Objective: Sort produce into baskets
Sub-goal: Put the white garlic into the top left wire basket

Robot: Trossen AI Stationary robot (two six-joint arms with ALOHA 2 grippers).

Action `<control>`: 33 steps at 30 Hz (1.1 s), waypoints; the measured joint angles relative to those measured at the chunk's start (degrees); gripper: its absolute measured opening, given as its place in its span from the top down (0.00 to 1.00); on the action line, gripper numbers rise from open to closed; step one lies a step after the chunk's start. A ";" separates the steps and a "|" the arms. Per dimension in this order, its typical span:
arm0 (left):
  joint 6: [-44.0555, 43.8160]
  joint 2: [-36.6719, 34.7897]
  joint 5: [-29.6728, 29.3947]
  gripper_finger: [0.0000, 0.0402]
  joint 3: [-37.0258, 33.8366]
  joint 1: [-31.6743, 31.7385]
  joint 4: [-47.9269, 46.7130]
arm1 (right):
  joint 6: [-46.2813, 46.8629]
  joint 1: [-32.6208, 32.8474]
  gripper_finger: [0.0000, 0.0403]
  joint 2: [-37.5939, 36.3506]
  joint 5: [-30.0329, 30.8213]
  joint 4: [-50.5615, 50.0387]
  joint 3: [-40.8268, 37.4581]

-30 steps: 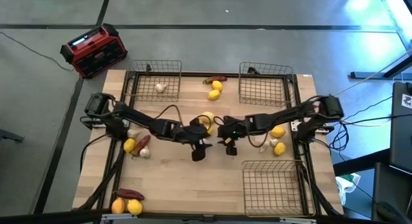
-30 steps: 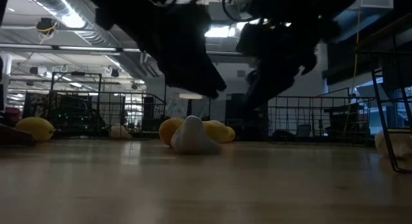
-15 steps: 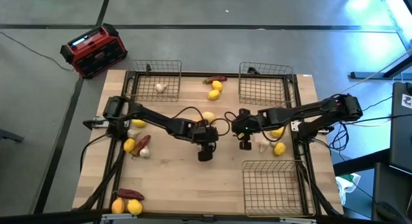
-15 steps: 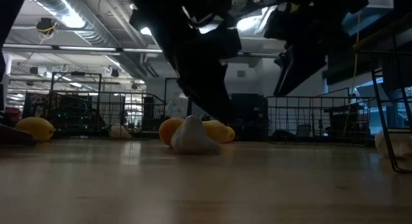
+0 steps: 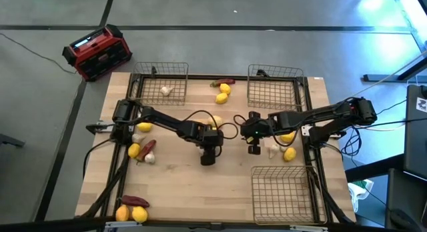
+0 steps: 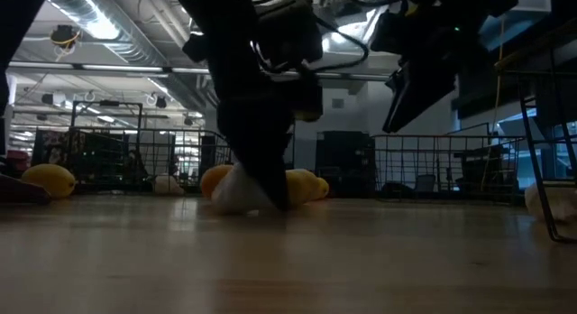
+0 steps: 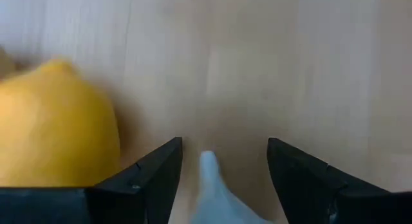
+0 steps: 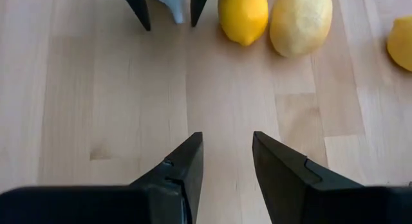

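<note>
Near the counter's [image 5: 173, 185] middle the left tool [image 7: 224, 161] stands low with its fingers apart, a whitish bulb [image 7: 215, 198] lying between them on the wood and a yellow fruit [image 7: 55, 127] just beside one finger; the right tool [image 8: 225, 161], fingers also apart and empty, hangs nearby over bare wood, toward the right edge.
</note>
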 joint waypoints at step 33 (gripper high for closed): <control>-3.26 -0.23 1.20 0.62 7.28 2.62 -19.73 | 0.50 0.00 0.67 0.07 0.00 2.12 0.00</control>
